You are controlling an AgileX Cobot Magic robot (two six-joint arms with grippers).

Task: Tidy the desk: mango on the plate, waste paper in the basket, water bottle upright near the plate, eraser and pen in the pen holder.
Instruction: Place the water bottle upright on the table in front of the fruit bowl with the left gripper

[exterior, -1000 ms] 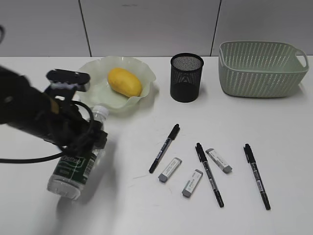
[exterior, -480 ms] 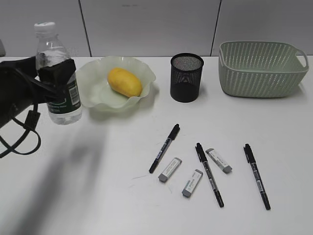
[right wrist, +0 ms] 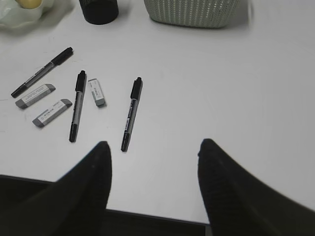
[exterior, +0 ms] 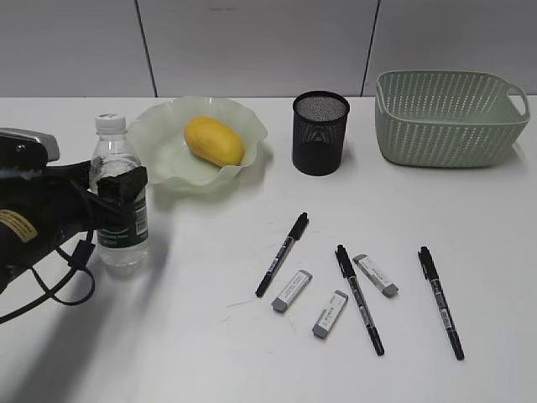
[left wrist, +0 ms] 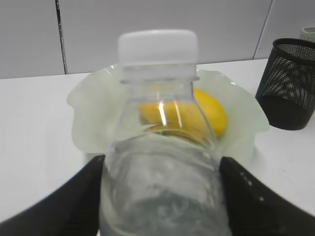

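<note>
Left claw [exterior: 126, 197] clamps the upright water bottle [exterior: 120, 214] beside the plate [exterior: 164, 138], mango [exterior: 213, 140] already aboard; right claw [right wrist: 152, 162] spread. Pens and erasers remain on the tabletop [exterior: 210, 353] (waste paper unseen).

Bright, even, diffuse lighting; sharp overview, soft close-ups.

Lit evenly from above, with only a faint grey shadow cast on the white counter [exterior: 210, 353] below and left of the water bottle [exterior: 119, 201]. Crisp throughout in the exterior view. Badly out of focus up close in the left wrist view, with the bottle smeared and the mango [left wrist: 206, 115] warped through the clear plastic. Slightly soft and darkened along the bottom edge in the right wrist view.
</note>
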